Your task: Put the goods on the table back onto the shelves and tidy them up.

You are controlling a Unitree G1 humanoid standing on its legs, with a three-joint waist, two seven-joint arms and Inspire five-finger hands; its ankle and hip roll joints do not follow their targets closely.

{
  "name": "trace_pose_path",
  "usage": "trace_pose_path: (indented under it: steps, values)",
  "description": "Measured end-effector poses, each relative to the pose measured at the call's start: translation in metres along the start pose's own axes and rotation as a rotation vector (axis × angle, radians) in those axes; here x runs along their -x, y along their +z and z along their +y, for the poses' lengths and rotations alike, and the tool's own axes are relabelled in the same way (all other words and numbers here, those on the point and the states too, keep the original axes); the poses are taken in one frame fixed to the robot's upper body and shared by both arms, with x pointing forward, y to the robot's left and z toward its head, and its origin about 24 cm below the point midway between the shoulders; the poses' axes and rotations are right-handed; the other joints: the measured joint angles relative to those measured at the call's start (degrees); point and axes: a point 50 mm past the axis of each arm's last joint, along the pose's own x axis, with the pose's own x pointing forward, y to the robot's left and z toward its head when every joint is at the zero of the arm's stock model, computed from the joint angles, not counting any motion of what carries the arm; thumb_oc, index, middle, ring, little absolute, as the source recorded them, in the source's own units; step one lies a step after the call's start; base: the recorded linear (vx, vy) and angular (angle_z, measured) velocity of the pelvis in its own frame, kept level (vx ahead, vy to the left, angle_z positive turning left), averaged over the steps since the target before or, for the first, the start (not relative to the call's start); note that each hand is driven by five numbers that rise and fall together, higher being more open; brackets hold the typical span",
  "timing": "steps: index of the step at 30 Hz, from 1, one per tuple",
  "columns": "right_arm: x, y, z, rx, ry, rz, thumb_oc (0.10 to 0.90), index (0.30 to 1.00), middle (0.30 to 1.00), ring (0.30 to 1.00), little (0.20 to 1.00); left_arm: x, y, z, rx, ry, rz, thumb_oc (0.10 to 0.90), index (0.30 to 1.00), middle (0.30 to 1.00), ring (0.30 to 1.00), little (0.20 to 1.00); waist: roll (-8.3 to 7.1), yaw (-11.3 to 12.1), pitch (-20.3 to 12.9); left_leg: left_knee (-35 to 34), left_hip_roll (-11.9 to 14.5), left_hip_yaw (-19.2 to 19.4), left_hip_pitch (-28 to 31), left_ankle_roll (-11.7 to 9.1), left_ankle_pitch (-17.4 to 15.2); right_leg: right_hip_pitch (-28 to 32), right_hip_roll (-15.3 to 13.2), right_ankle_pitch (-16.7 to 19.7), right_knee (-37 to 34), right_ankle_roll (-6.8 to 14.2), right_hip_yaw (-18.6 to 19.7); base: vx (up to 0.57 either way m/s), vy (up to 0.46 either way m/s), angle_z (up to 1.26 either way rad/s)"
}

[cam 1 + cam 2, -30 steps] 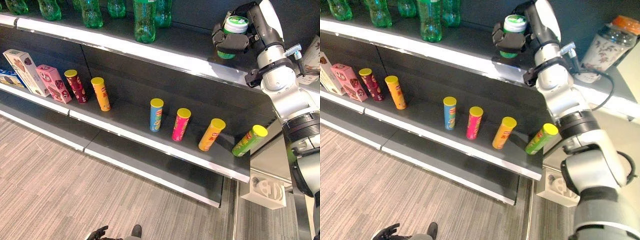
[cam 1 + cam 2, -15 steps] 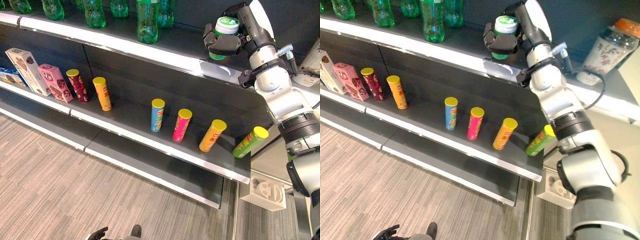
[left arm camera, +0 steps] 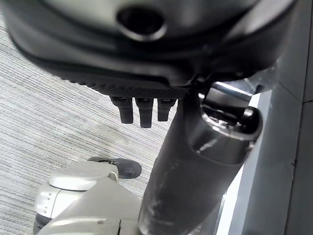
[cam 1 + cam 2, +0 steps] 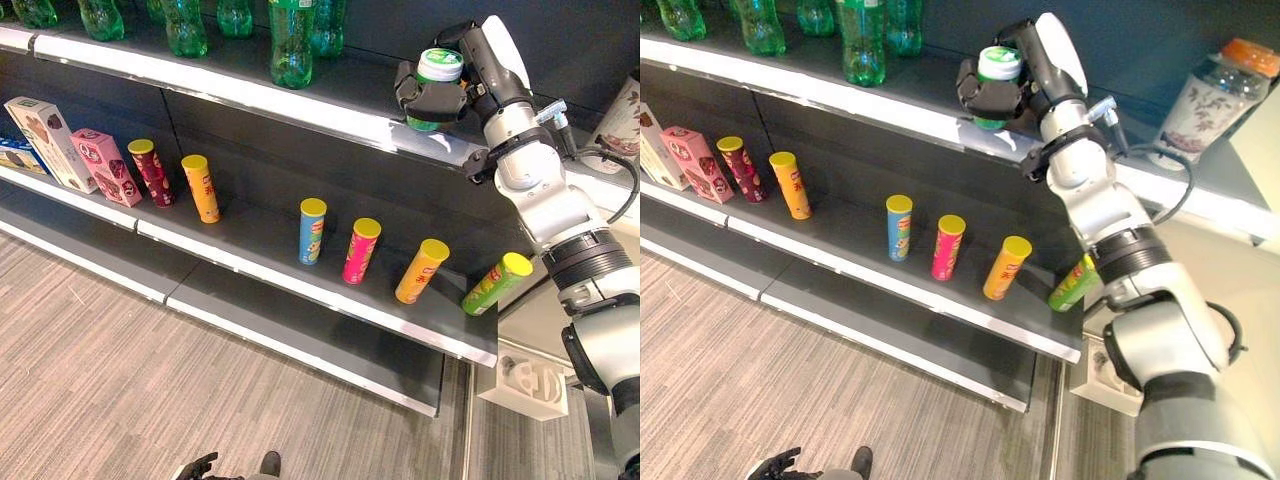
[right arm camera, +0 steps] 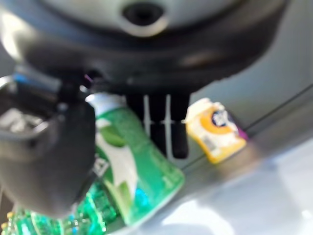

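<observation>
**Green jar held at the top shelf**

The right robot hand [image 4: 432, 95] curls its fingers and thumb round a green jar [image 4: 996, 72] with a white lid, just above the top shelf [image 4: 300, 100]. Green bottles [image 4: 290, 40] stand further along that shelf. Below it, tall cans [image 4: 360, 250] stand spaced apart. The right wrist view adds a yellow pack [image 5: 215, 129] past the jar. The left robot hand [image 3: 142, 107] hangs relaxed above the floor.

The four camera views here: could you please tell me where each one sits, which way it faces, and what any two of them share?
Left eye view: on the head, looking down at the shelves; right hand holds a green container.
Right eye view: beside it, same scene.
Left wrist view: on the left arm, facing the floor past the left hand.
Right wrist view: on the right arm, facing the held container and a yellow packet.
Shared: the container, in the eye and right wrist views.
</observation>
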Motion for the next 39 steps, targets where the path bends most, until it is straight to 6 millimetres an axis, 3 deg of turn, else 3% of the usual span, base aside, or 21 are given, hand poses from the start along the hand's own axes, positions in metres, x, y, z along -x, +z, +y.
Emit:
trace_pose_path:
  steps: [35, 37, 39]
  values:
    - [0.001, -0.010, -0.001, 0.008, -0.006, 0.044, 0.400, 0.300, 0.300, 0.300, 0.300, 0.000, -0.001, 0.001, 0.000, -0.012, 0.003, 0.800, 0.900, 0.900, 0.900, 0.900, 0.11, -0.3, -0.2, 0.0, 0.1, 0.1, 0.1, 0.0, 0.0, 0.0, 0.0, 0.0, 0.0, 0.0, 0.0, 0.00, 0.000, 0.00]
    - [0.000, -0.014, -0.001, 0.008, -0.008, 0.061, 0.744, 0.815, 0.815, 0.815, 0.815, 0.001, -0.002, 0.001, 0.000, -0.011, 0.006, 0.800, 0.900, 0.900, 0.900, 0.900, 0.05, 0.1, -0.4, 0.0, 0.0, 0.0, 0.0, 0.0, 0.0, 0.1, 0.0, 0.0, 0.0, 0.0, -0.2, 0.01, 0.005, 0.02]
    - [0.002, -0.026, -0.002, 0.019, -0.014, 0.123, 0.762, 0.844, 0.844, 0.844, 0.844, 0.000, 0.000, 0.001, 0.000, -0.012, 0.001, 0.800, 0.900, 0.900, 0.900, 0.900, -0.23, 0.8, -0.9, 0.0, 0.0, -0.1, -0.2, 0.0, 0.0, 0.0, 0.0, 0.0, 0.0, 0.0, -0.2, 0.00, 0.004, 0.05]
